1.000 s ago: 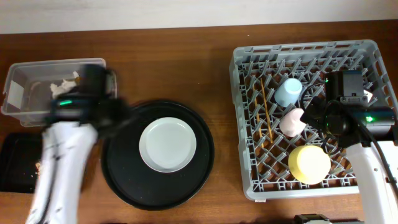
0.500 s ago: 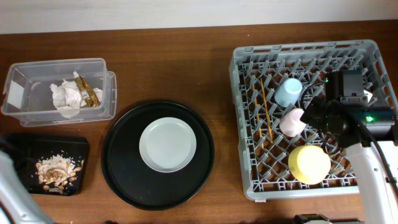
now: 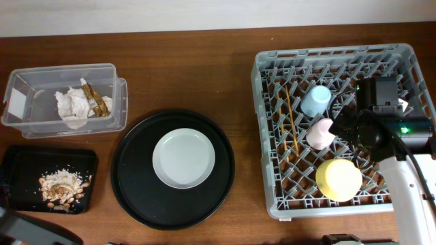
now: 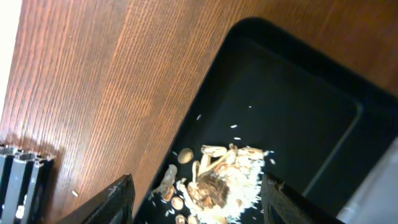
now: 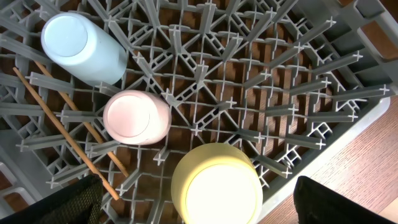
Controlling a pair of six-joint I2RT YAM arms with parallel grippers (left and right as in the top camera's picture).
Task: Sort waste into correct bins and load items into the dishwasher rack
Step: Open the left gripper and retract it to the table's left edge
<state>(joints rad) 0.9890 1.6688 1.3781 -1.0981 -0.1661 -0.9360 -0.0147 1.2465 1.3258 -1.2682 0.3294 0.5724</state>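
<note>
Waste looks done, by my read. Far left, the clear rectangular plastic tub with the white label holds the crumpled white paper napkins and the gold-brown shiny wrapper. Below it, the shallow black rectangular tray has the tan crumbly food scraps in a heap. Your left gripper hangs left of that heap, fingers spread, nothing in them.

Centre: the pale grey-white round plate lies flat in the middle of the large round black tray — the one item not yet loaded. So you're on the plate step. The next move calls for a rim pinch on a low, flat plate, then standing it on edge between pegs. Expect it to be slippery.

Right: the large square grey plastic rack with upright pegs already has the pair of thin wooden chopsticks lying across the grid. The small light-blue cup and small pink cup are bottoms up, with the yellow bowl upside down just beside the pink one. Your right gripper sits above the bowl, fingers wide apart, gripping nothing.

Views: overhead gives you the plate and the full layout, but only a sliver of the left arm and no finger state. Left wrist shows the spread fingers and stray crumbs on the tray floor. Right wrist shows bare pegs beside the cups and bowl — it doesn't see the plate.
</note>
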